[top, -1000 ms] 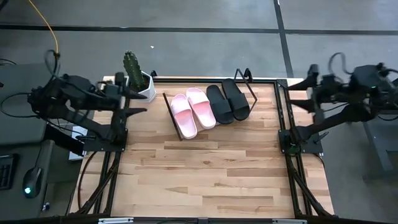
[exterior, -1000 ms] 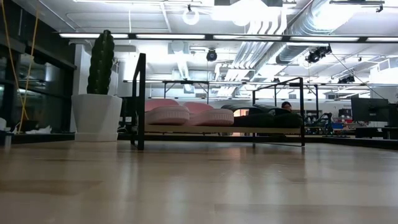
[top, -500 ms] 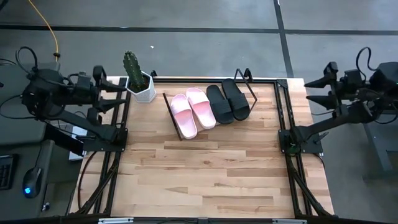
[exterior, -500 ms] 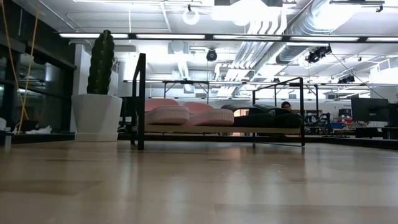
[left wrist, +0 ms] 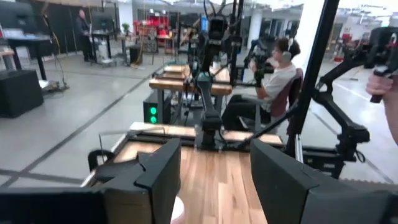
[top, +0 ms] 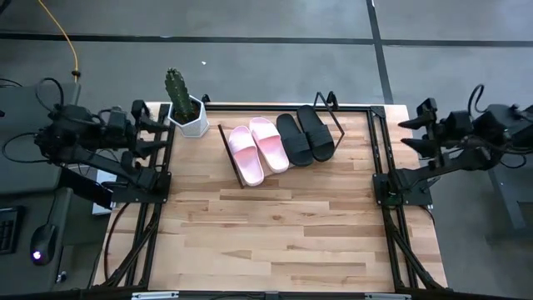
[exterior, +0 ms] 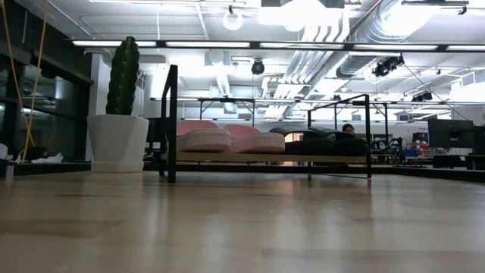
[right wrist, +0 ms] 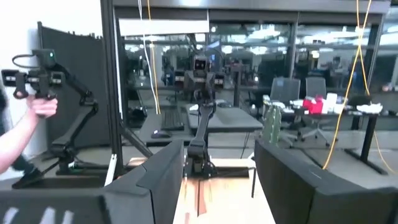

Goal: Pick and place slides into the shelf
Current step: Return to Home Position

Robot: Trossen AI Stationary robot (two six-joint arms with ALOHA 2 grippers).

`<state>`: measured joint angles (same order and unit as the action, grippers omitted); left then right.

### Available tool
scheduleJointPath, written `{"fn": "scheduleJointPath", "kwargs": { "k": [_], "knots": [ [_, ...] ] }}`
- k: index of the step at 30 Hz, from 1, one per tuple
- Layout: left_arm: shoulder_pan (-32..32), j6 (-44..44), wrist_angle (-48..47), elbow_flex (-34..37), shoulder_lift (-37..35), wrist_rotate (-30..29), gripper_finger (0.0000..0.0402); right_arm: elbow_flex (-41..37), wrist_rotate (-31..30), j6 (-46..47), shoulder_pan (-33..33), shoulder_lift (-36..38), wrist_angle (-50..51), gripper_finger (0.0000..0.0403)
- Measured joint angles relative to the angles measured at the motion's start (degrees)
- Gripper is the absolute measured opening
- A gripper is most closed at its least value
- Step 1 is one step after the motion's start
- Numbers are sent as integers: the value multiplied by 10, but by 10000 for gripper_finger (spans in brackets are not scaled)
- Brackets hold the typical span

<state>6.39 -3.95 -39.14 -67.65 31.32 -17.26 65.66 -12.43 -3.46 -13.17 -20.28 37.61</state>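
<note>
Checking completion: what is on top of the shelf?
On the shelf lie two pink slides and two black slides, side by side. They cover most of its board, hiding anything underneath. The left gripper and right gripper hang at the table's sides.

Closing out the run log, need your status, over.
Left tool open at table's left edge, right tool open at right edge. Pink pair and black pair side by side on shelf. Potted cactus beside shelf, near left tool.
</note>
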Motion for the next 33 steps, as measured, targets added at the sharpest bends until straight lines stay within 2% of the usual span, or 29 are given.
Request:
{"fn": "scheduleJointPath", "kwargs": {
  "k": [19,29,33],
  "knots": [
    [0,-11,121,157,-18,23,177,-294,19,-45,0,127,-252,188],
    [0,-19,232,285,-106,28,177,-395,19,-45,0,200,-342,188],
    [0,-23,261,339,-150,29,177,-419,25,-45,0,196,-371,188]
  ]
}}
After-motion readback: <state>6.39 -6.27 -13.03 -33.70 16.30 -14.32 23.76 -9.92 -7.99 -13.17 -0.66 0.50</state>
